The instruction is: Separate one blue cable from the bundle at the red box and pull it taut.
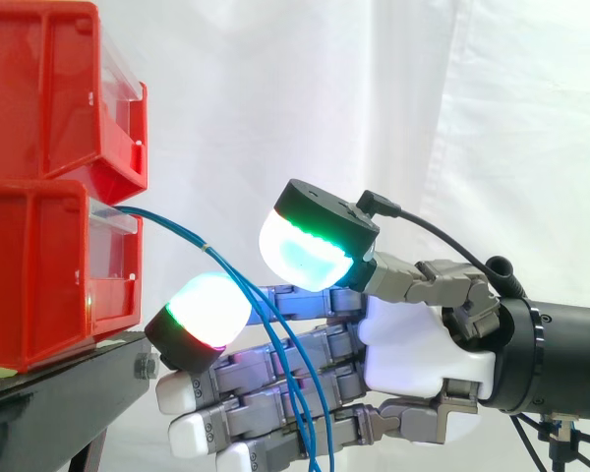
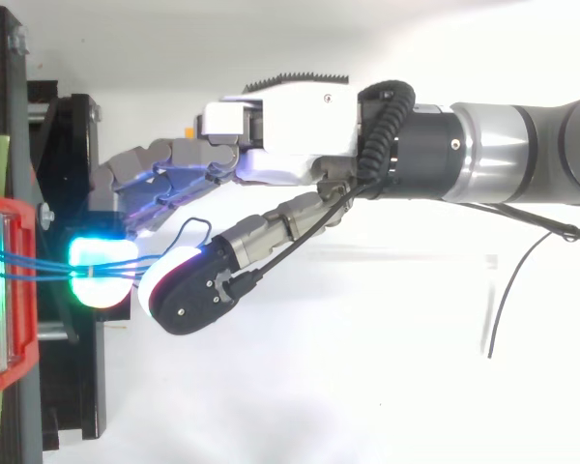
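Red bins (image 1: pixel 39 265) sit stacked on the black stand (image 1: pixel 59 383) at the left, and a bundle of blue cables (image 1: pixel 167 227) leaves the lower bin's front and slopes down to the right. The cables pass through the gap between a raised fingertip (image 1: pixel 206 305) and the thumb pad (image 1: pixel 310 251) of the hand (image 1: pixel 413 344). Its fingers are stretched out and parted, pinching nothing.

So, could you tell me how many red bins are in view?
2: the upper bin at top left, the lower bin directly beneath it on the black stand. More may be hidden beyond the left edge.
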Controlling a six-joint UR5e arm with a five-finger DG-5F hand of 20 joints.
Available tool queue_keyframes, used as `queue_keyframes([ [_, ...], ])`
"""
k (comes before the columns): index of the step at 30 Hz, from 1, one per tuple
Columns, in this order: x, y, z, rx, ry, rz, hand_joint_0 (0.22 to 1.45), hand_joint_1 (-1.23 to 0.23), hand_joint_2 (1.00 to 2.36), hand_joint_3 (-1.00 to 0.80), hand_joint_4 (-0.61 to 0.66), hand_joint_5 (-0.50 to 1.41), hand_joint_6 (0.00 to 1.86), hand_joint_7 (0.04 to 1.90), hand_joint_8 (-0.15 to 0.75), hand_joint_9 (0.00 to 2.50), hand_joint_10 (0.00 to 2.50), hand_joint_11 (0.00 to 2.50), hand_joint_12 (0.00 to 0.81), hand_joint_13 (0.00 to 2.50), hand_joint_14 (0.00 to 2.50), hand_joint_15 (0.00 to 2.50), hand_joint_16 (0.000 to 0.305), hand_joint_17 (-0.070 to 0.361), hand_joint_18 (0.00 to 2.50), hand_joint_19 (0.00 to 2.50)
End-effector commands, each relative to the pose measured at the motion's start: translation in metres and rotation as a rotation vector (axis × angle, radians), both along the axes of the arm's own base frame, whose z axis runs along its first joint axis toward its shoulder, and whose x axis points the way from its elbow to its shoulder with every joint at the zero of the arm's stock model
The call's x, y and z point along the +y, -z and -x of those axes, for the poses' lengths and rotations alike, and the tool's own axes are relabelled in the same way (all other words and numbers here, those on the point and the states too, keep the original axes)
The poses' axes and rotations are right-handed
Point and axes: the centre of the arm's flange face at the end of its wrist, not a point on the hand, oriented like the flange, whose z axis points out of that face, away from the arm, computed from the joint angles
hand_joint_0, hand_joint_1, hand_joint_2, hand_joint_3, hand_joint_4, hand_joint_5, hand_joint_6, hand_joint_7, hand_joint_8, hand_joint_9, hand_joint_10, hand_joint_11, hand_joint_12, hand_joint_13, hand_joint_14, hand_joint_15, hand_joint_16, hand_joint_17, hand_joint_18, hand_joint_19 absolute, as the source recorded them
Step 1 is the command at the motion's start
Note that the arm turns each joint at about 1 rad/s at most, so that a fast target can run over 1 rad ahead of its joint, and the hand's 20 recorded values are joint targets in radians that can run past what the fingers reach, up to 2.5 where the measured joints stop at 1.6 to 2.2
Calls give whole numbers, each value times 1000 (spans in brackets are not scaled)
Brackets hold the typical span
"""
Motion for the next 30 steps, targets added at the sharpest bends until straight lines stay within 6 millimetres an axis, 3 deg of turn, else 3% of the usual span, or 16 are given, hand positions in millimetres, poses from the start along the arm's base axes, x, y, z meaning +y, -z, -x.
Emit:
queue_keyframes([
  [1, -1, 0, 0, 0, 1, 5, 621, -653, 1012, -313, 196, -149, 501, 1193, 312, 498, 10, 437, 376, 531, 13, 376, 52, 116, 423, 568],
  [14, -1, -3, -2, -12, 1, 14, 612, -650, 1009, -369, 184, -151, 537, 1176, 316, 508, 12, 449, 375, 553, 15, 391, 51, 116, 451, 581],
  [20, -1, -3, -2, -12, 1, 15, 584, -553, 1007, -417, 180, -157, 588, 1123, 327, 549, 10, 472, 383, 595, 14, 407, 52, 117, 494, 603],
  [30, -6, -2, -1, -12, 17, 40, 579, -538, 1006, -425, 181, -159, 601, 1095, 329, 562, 10, 489, 387, 615, 14, 417, 52, 118, 514, 611],
])
